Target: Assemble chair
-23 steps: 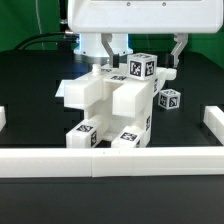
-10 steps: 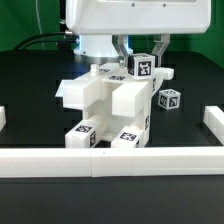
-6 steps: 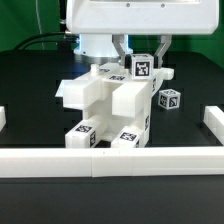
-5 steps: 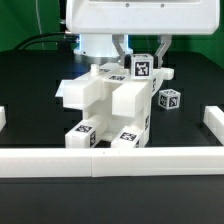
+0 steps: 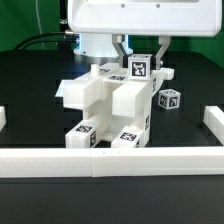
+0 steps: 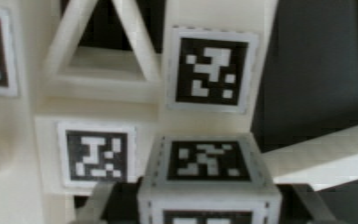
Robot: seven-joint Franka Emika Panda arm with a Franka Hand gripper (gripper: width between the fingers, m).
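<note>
The partly built white chair (image 5: 104,104) stands in the middle of the black table, with tags on its lower blocks. At its top far corner sits a tagged white leg block (image 5: 139,69). My gripper (image 5: 140,58) comes down from above with one finger on each side of this block. In the wrist view the gripper (image 6: 199,205) has its dark fingers (image 6: 119,197) pressed against both sides of the block (image 6: 202,165), shut on it. The chair's tagged panels (image 6: 211,70) fill the rest of that view.
A loose tagged white block (image 5: 170,99) lies on the table at the exterior view's right of the chair. White border rails run along the front (image 5: 110,161), the exterior view's left (image 5: 3,118) and the exterior view's right (image 5: 213,115).
My gripper stayed astride the tagged leg block and closed on it. In the last second the block's tag face shifted slightly left.
</note>
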